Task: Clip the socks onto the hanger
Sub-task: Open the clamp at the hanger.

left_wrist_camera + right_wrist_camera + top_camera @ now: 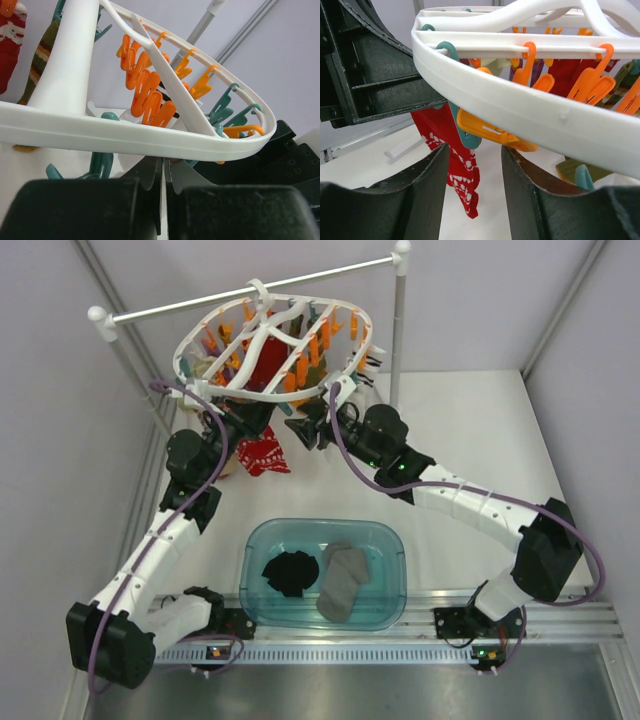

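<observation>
The white oval hanger hangs from the rail, with orange and teal clips round its rim. One black sock lies crumpled in the teal basin; the other is not in view. My left gripper is under the hanger's near-left rim, its jaws shut to a thin slit right below the rim; I cannot tell if a clip is pinched. My right gripper is open under the near rim, with an orange clip and a teal clip just above the gap.
A red patterned sock hangs from the hanger between the two grippers and shows in the right wrist view. A grey sock lies in the basin beside the black one. The thin rail stands on two posts at the back.
</observation>
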Robot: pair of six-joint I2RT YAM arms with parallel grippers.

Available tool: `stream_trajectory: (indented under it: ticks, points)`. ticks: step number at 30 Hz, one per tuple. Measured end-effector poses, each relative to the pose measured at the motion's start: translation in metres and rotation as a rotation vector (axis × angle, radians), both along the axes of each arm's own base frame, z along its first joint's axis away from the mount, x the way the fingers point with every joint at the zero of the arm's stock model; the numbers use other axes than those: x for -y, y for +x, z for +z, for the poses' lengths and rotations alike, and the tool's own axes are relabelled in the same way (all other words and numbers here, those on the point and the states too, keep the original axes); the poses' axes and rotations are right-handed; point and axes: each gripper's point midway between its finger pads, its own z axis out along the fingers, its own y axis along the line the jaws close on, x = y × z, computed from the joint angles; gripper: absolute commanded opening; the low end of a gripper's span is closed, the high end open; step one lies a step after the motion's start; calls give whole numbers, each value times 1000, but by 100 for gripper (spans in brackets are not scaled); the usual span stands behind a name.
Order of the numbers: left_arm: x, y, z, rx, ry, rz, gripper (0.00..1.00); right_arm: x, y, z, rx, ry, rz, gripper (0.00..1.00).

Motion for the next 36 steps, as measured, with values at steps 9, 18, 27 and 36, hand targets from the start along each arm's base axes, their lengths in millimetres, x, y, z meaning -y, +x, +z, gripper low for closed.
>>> stream_trajectory:
  ticks: [9, 18, 27, 36]
  points:
    - [-5, -9, 1, -36, 5, 9, 0, -5, -2, 9, 54, 7, 32, 47]
    - [-8, -13, 6, -121, -37, 18, 0, -17, -9, 13, 87, 0, 67, 45]
    - [-10, -13, -2, -190, -59, 31, 0, -29, -11, 14, 114, -16, 68, 11]
    - [-15, -20, -2, -166, -23, 41, 50, -29, -14, 14, 91, -4, 76, 0]
